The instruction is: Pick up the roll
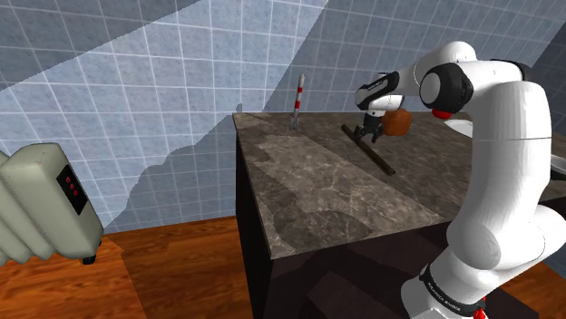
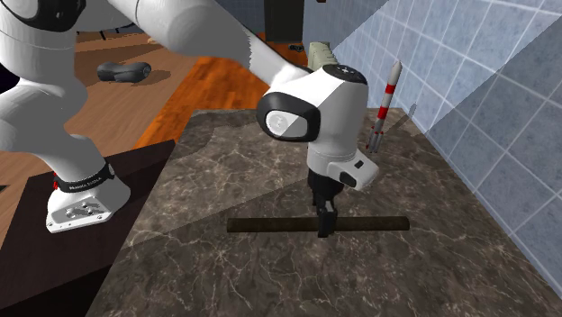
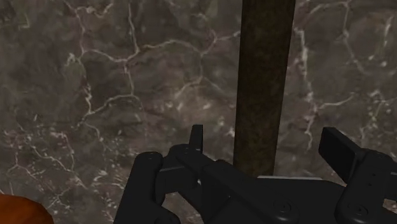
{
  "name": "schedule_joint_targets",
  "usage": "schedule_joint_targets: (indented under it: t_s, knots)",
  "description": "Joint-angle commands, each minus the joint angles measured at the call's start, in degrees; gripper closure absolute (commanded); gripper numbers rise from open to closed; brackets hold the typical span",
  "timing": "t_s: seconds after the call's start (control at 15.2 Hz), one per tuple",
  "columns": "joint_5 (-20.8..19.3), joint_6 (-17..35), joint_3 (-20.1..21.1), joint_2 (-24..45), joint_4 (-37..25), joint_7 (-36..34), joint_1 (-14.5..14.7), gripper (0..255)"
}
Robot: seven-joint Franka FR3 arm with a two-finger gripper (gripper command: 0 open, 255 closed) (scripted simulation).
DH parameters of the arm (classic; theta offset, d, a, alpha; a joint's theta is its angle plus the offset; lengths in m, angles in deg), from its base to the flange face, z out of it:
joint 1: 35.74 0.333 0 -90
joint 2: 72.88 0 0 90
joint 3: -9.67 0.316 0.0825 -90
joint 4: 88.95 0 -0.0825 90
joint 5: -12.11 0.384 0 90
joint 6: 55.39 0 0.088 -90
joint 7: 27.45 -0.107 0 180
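The gripper (image 3: 264, 135) hangs low over the dark marble counter (image 1: 308, 190). Its 2 fingers are spread to either side of the long dark roll (image 3: 267, 63) and neither touches it. An orange-brown object (image 1: 397, 120) lies just beside the hand, apart from the roll and outside the fingers. 1 red-and-white striped toy rocket stands upright by the tiled wall (image 1: 136, 109).

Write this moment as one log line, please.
pincer: open, astride dark roll ; roll: between fingers, not held ; surface: marble counter

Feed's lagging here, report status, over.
Gripper open, astride dark roll, not touching it. Roll between the fingers, not held.
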Motion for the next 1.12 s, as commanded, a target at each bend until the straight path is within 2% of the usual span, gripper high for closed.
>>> schedule_joint_targets:
  t_s: [0.0,0.2,0.26,0.86,1.06]
  knots:
    - [0.24,1.32,0.17,0.81,0.5,0.07,-0.1,0]
    - [0.43,2.19,0.31,1.5,0.69,0.13,-0.2,0]
    - [0.42,2.21,0.3,1.43,0.78,0.13,-0.19,255]
    - [0.43,2.19,0.31,1.5,0.69,0.13,-0.2,255]
    - [0.07,0.53,0.04,0.18,0.33,0.02,-0.02,255]
